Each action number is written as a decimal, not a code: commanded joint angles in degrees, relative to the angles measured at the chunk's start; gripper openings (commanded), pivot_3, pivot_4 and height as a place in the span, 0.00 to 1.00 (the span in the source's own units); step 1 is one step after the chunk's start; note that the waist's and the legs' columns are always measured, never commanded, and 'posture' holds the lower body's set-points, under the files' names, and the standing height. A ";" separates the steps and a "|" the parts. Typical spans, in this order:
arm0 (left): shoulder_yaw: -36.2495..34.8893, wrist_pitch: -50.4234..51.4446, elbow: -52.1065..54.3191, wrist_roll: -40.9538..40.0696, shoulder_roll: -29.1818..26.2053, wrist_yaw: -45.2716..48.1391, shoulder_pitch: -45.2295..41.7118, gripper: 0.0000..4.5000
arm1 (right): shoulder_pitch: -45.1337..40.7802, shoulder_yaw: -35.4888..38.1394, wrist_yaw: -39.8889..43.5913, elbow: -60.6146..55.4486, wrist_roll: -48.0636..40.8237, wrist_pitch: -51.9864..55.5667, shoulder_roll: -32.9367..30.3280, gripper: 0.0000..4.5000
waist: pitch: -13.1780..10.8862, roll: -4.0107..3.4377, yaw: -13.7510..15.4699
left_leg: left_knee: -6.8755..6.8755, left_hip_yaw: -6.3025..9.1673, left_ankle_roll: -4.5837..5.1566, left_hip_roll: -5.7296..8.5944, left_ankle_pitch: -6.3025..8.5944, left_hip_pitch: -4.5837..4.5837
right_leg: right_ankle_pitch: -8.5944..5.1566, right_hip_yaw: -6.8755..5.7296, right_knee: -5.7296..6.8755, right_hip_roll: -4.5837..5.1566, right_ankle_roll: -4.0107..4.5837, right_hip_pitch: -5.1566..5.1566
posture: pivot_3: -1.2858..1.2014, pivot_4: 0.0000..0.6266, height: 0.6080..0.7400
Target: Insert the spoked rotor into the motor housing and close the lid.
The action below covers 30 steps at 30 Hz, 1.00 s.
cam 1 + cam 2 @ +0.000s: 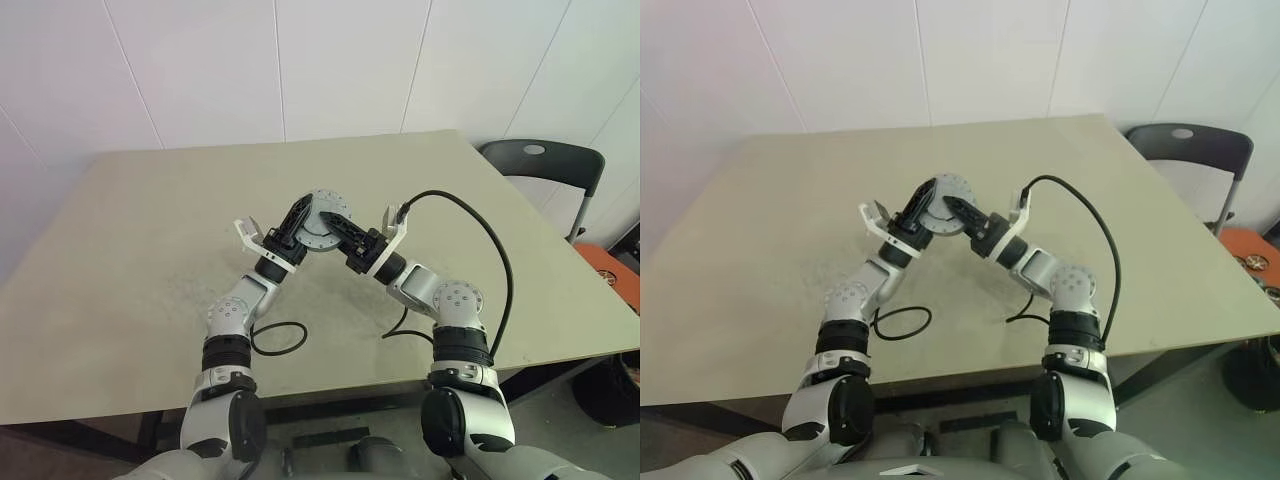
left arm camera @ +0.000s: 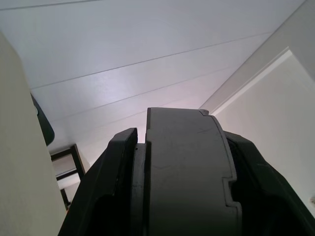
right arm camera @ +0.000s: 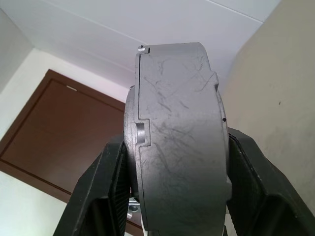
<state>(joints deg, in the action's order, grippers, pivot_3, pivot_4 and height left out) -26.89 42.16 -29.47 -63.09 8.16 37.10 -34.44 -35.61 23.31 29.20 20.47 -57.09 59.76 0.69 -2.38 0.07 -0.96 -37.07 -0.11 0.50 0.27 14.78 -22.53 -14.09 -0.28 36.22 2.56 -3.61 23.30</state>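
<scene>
A: Two end effectors meet over the middle of the surface (image 1: 150, 230), holding one round grey disc between them, lifted clear of it.

B: Which disc is that?

A: The closed motor assembly: the lid (image 1: 322, 228) faces the head camera, a dull grey round face with a small centre. Edge-on in the right wrist view, the thick scratched grey rim of the motor housing (image 3: 182, 142) stands with a thinner layer seated against one side.

B: And the left end effector (image 1: 291, 229)?

A: Its black fingers (image 2: 106, 191) press on both flat sides of the disc, pinching it across its thickness.

B: The right one?

A: The right end effector (image 1: 340, 226) does the same from the other side; its fingers (image 3: 98, 196) clamp the disc's two faces.

B: The spoked rotor?

A: I cannot make it out; the disc looks closed.

B: Anything else around?

A: A black cable (image 1: 480, 235) arcs from the right wrist over the surface, and another loops (image 1: 280, 340) near the left forearm. A dark chair (image 1: 545, 165) stands beyond the far right corner, and an orange object (image 1: 610, 275) lies on the floor beside it.
</scene>
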 commanded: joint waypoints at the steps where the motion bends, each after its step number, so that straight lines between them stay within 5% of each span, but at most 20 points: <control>1: 2.73 2.44 2.62 -0.85 1.33 3.12 -0.50 0.47 | -0.88 0.15 1.49 -1.32 -2.31 -0.41 0.27 0.51 | 0.00 0.00 0.03 | 0.00 0.00 0.00 0.00 0.00 0.00 | 0.00 0.00 0.00 0.00 0.00 0.00 | 0.52 0.00 1.00; 8: 2.85 0.86 1.31 1.64 1.44 1.04 -0.98 0.47 | -0.85 0.56 -0.10 -0.55 -1.96 -1.68 0.31 0.51 | 0.00 0.00 -0.01 | -0.01 0.00 0.00 0.01 0.00 0.00 | 0.00 0.00 0.00 0.00 0.00 0.00 | 0.52 0.00 1.00; 14: -1.03 -3.36 -1.90 0.42 1.55 -1.27 -2.81 0.47 | -1.16 0.88 -1.65 0.88 -0.84 -3.76 0.15 0.89 | 0.00 0.00 0.02 | -0.01 0.00 0.00 0.00 0.00 0.01 | 0.00 0.00 0.01 -0.01 0.00 0.00 | 0.52 0.00 1.00; 30: -10.41 -29.69 -11.92 2.97 -1.65 -7.07 -8.68 0.47 | -1.24 0.23 -1.33 0.97 -1.25 -4.98 -0.09 0.89 | -0.01 0.03 0.36 | 0.01 -0.01 0.00 0.01 0.00 -0.06 | 0.00 0.00 -0.05 0.01 -0.01 0.01 | 0.52 0.00 1.00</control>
<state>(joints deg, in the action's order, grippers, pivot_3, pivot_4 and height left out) -37.46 14.72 -42.23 -60.93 6.50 29.56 -40.25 -35.14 23.50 27.04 23.29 -57.16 55.27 0.58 -2.39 0.09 -0.59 -37.06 -0.11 0.50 0.29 14.78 -22.61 -14.09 -0.27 36.15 2.57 -3.62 23.31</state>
